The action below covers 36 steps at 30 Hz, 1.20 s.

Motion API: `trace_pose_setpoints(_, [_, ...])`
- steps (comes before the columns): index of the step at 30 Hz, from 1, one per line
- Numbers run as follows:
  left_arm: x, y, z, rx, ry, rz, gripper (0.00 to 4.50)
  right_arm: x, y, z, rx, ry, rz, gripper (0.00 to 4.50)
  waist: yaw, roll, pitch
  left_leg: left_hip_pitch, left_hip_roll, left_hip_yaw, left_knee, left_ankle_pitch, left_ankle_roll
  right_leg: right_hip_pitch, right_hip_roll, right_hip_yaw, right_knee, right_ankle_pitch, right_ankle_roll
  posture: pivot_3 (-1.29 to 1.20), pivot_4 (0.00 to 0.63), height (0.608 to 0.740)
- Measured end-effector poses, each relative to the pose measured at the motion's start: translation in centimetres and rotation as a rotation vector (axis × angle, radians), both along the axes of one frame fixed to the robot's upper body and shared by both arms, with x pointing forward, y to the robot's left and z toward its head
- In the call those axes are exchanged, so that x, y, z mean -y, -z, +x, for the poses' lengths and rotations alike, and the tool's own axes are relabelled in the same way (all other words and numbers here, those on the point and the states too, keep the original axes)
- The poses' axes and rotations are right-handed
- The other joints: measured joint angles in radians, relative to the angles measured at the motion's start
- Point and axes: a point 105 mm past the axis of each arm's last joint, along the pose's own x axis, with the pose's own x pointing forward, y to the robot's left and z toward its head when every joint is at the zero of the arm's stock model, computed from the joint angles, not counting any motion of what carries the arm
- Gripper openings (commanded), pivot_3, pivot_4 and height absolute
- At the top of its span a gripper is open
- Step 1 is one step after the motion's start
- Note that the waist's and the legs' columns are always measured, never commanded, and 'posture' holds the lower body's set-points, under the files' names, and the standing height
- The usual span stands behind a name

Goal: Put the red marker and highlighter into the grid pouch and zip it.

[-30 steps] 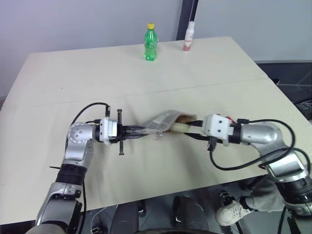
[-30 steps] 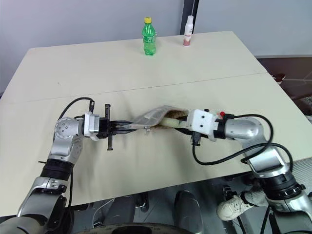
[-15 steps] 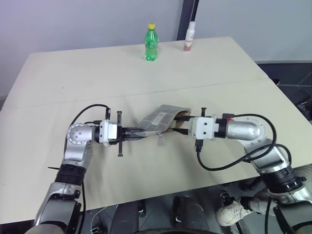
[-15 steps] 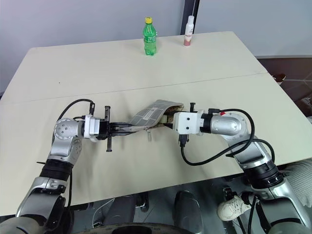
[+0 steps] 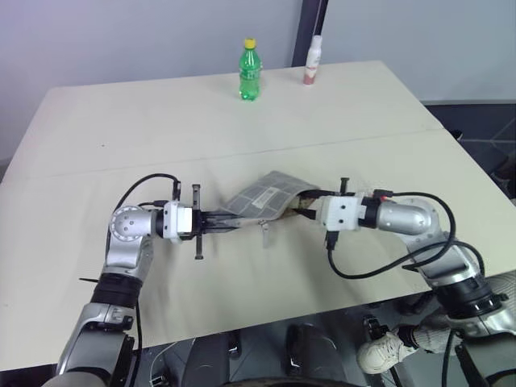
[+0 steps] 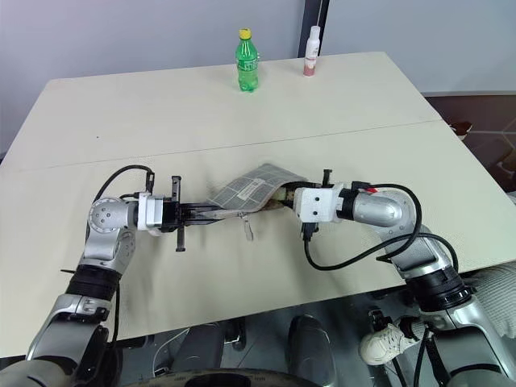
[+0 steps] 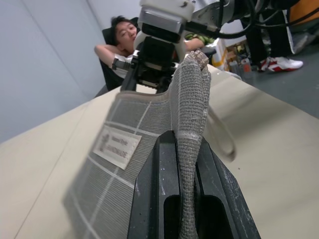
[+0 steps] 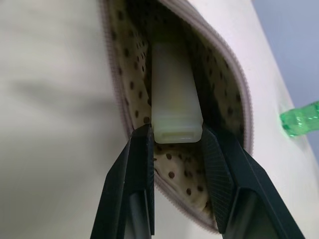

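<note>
Feeding the highlighter (image 8: 175,102) lengthwise into the grid pouch (image 5: 262,196).
The right gripper (image 8: 177,149) pinches its tail end, mouth straight ahead; the left gripper (image 7: 182,164) clamps the pouch's left edge, lifted mid-table.

My arms are brushed silver metal with rounded joint housings and dark segments nearer the shoulders. Each wrist ends in a white block; looping black cables run over both forearms. My left gripper (image 5: 230,221) and right gripper (image 8: 177,142) have black fingers (image 8: 137,164) with ribbed pads.
</note>
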Motion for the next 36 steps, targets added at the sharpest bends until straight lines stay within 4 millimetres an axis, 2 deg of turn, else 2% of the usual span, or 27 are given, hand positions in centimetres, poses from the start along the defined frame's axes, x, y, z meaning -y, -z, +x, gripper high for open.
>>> trace_pose_setpoints(2, [0.0, 0.1, -0.1, -0.004, -0.003, -0.001, 0.00, 0.0, 0.2, 0.1, -0.021, 0.013, 0.009, 1.85, 0.000, 0.000, 0.000, 0.000, 0.000, 0.000, 0.000, 0.000, 0.000, 0.000, 0.000, 0.000, 0.000, 0.000, 0.000, 0.00, 0.150, 0.740])
trace_pose_setpoints(3, [-0.1, 0.3, -0.1, -0.008, -0.004, -0.001, 0.00, 0.1, 0.3, 0.1, -0.037, 0.022, 0.023, 2.18, 0.000, 0.000, 0.000, 0.000, 0.000, 0.000, 0.000, 0.000, 0.000, 0.000, 0.000, 0.000, 0.000, 0.000, 0.000, 0.00, 0.150, 0.740])
trace_pose_setpoints(7, [-0.1, 0.6, -0.2, -0.020, -0.012, -0.006, 0.00, 0.3, 0.2, -0.1, -0.058, 0.041, 0.069, 4.28, 0.002, 0.000, 0.000, 0.000, 0.000, 0.000, 0.000, 0.000, 0.000, 0.000, 0.000, 0.000, 0.001, 0.000, 0.000, 0.00, 0.150, 0.740])
trace_pose_setpoints(8, [-0.1, 0.5, -0.2, -0.018, -0.015, -0.008, 0.00, 0.5, 0.0, -0.3, -0.065, 0.051, 0.098, 4.45, 0.002, 0.000, 0.000, 0.000, 0.000, 0.000, 0.000, 0.000, 0.000, 0.000, 0.000, 0.000, 0.000, 0.000, 0.000, 0.00, 0.150, 0.740])
trace_pose_setpoints(12, [-0.2, 0.5, -0.3, -0.006, -0.020, -0.014, 0.00, 2.0, -0.4, -1.5, -0.162, 0.125, 0.239, 4.45, 0.003, 0.000, 0.000, 0.000, 0.000, 0.000, 0.000, 0.000, 0.000, 0.001, 0.000, 0.000, 0.000, 0.000, 0.000, 0.00, 0.150, 0.740])
trace_pose_setpoints(18, [-0.5, 0.7, -0.2, 0.020, -0.051, -0.026, 0.00, 5.6, -0.7, -4.1, -0.289, 0.289, 0.504, 4.45, 0.003, 0.000, 0.000, 0.001, 0.000, -0.001, 0.001, 0.000, 0.000, 0.002, 0.000, -0.001, 0.000, 0.000, 0.000, 0.00, 0.150, 0.740])
trace_pose_setpoints(21, [-0.6, 0.6, -0.1, 0.037, -0.057, -0.026, 0.00, 8.6, -0.4, -5.0, -0.257, 0.483, 0.670, 4.45, 0.005, 0.000, 0.000, 0.001, 0.000, -0.002, 0.001, 0.000, 0.000, 0.003, 0.000, -0.001, 0.000, 0.000, 0.000, 0.00, 0.150, 0.740])
trace_pose_setpoints(23, [-0.6, 0.6, -0.1, 0.036, -0.066, -0.031, 0.00, 10.4, 0.1, -5.3, -0.235, 0.587, 0.710, 4.45, 0.003, 0.000, 0.000, 0.001, 0.000, -0.002, 0.000, 0.000, 0.000, 0.003, 0.000, -0.001, 0.000, 0.000, 0.000, 0.00, 0.150, 0.740])
trace_pose_setpoints(28, [-0.5, 0.8, -0.1, 0.038, -0.072, -0.036, 0.00, 13.6, 0.3, -5.0, -0.163, 0.748, 0.719, 4.45, 0.001, 0.000, 0.000, 0.001, 0.000, -0.002, 0.000, 0.000, 0.000, 0.002, 0.000, -0.001, 0.000, 0.000, 0.000, 0.00, 0.150, 0.740])
trace_pose_setpoints(30, [-0.4, 0.9, -0.2, 0.039, -0.068, -0.037, 0.00, 15.3, 1.2, -4.4, -0.173, 0.832, 0.681, 4.45, 0.000, 0.000, 0.000, 0.001, 0.000, -0.002, 0.000, 0.000, 0.000, 0.002, 0.000, -0.001, -0.001, 0.000, 0.000, 0.00, 0.150, 0.740])
trace_pose_setpoints(32, [-0.2, 1.0, -0.2, 0.039, -0.064, -0.040, 0.00, 18.2, 2.6, -3.5, -0.230, 0.969, 0.674, 4.45, 0.003, 0.000, 0.000, 0.001, 0.000, -0.002, 0.000, 0.000, 0.000, 0.002, 0.000, -0.001, -0.001, 0.000, -0.001, 0.00, 0.150, 0.740])
trace_pose_setpoints(33, [-0.2, 1.0, -0.3, 0.040, -0.063, -0.040, 0.00, 18.9, 3.0, -3.5, -0.252, 0.999, 0.662, 4.45, 0.005, 0.000, 0.000, 0.001, -0.001, -0.002, 0.000, 0.000, 0.000, 0.002, 0.000, -0.001, -0.001, 0.000, -0.001, 0.00, 0.150, 0.740])
trace_pose_setpoints(36, [-0.2, 1.0, -0.3, 0.040, -0.062, -0.039, 0.00, 19.2, 4.2, -3.7, -0.352, 0.992, 0.611, 4.45, 0.000, 0.001, 0.000, 0.001, 0.000, -0.002, -0.001, 0.000, 0.000, 0.002, 0.000, -0.001, -0.001, 0.000, 0.000, 0.00, 0.150, 0.740])
